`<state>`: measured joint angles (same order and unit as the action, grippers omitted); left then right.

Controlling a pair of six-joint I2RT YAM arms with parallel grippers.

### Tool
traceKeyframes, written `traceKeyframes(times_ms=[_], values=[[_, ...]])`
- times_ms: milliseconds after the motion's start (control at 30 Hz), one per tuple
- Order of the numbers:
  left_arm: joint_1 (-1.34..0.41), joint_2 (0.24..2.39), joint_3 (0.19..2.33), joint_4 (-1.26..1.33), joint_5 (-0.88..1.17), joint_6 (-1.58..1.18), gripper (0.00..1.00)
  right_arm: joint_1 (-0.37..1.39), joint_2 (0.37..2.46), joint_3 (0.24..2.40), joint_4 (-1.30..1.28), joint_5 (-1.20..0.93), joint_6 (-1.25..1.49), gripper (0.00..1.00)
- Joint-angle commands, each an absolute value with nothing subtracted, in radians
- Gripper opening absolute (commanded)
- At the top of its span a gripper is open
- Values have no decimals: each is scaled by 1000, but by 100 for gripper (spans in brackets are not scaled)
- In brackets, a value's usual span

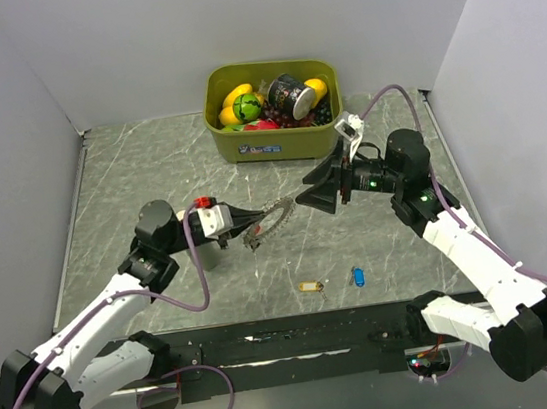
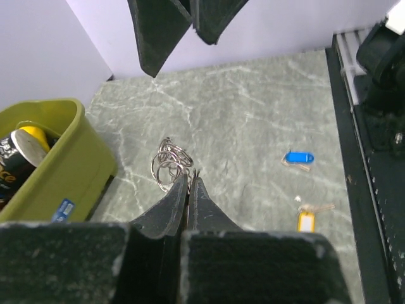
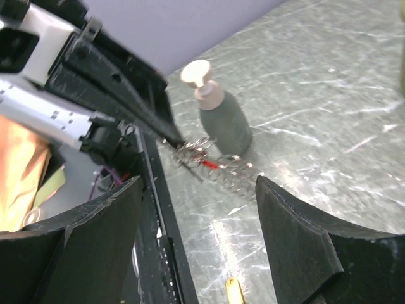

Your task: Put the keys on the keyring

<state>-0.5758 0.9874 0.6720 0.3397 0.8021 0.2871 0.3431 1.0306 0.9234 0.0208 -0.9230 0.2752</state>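
Now the left gripper (image 1: 249,233) pinches shut on the silvery looped-metal keyring (image 1: 271,219), held just before the olive-green plastic bin (image 1: 265,143); its long axis points at the wide-open, empty right gripper (image 1: 309,200).

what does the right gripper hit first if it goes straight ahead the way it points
Most likely the keyring, held by the shut left gripper, straight ahead of the open right gripper; exact depth is unclear.

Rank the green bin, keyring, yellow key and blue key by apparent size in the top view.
1. green bin
2. keyring
3. yellow key and blue key: too alike to rank
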Motion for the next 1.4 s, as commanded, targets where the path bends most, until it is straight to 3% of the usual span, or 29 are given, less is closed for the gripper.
traceKeyframes(times_ms=[0,300,500,767,967,1133,1367], values=[[-577,986,603,697,795,85,1,324,1003,894,8,-818,317,80],[-503,999,466,1211,788,-231,1,304,992,819,-126,-727,365,81],[-402,1043,423,1480,801,-420,1,319,973,793,-360,-529,384,83],[-353,1032,457,1393,833,-356,1,446,1000,827,-612,-243,390,81],[-334,971,477,1218,836,-253,1,584,1115,856,-686,-187,426,74],[-327,930,474,1141,819,-218,1,670,1262,868,-677,-207,477,55],[-327,887,454,1120,819,-225,1,739,1431,930,-675,-187,512,43]])
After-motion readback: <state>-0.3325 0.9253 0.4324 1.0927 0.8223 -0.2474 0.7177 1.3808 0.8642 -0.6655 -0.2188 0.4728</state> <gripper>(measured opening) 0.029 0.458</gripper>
